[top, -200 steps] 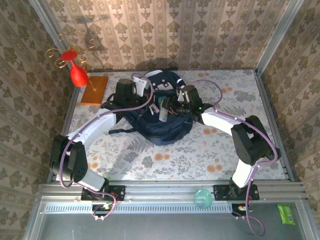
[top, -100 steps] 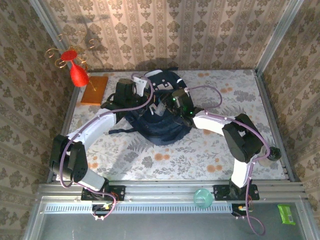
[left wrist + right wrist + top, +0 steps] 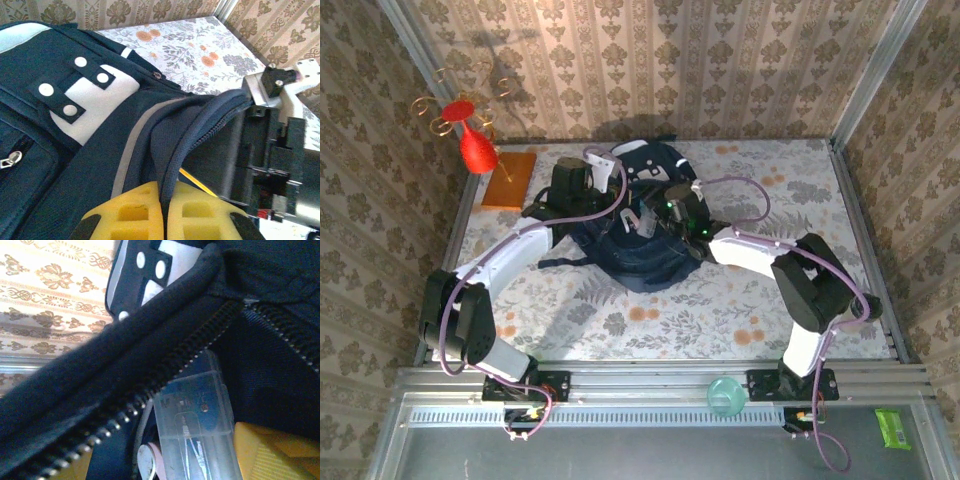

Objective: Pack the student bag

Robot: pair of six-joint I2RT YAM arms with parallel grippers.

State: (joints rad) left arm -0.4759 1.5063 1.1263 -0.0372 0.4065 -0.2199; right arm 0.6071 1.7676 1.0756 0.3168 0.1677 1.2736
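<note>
The student bag [image 3: 632,262], dark navy with a grey-white front patch [image 3: 92,107], lies at the back middle of the table. My left gripper [image 3: 165,202] is shut on the navy zipper rim of the bag's mouth and holds it up. My right gripper [image 3: 165,465] reaches inside that mouth from the right, its jaws open. A clear plastic case [image 3: 197,425] stands between its fingers and leans against the right yellow pad [image 3: 272,452], well apart from the left one. A thin yellow stick [image 3: 197,182] shows inside the bag. In the top view the right gripper [image 3: 655,220] sits over the opening.
A red ornament with gold wire curls [image 3: 475,145] stands at the back left beside an orange board [image 3: 508,178]. A green cup [image 3: 724,393] and a green packet [image 3: 892,427] rest on the near rail. Patterned walls close in three sides.
My right arm has pushed left, deeper into the bag's mouth, and its jaws have spread wider around the clear case. The left gripper has kept its hold on the rim.
</note>
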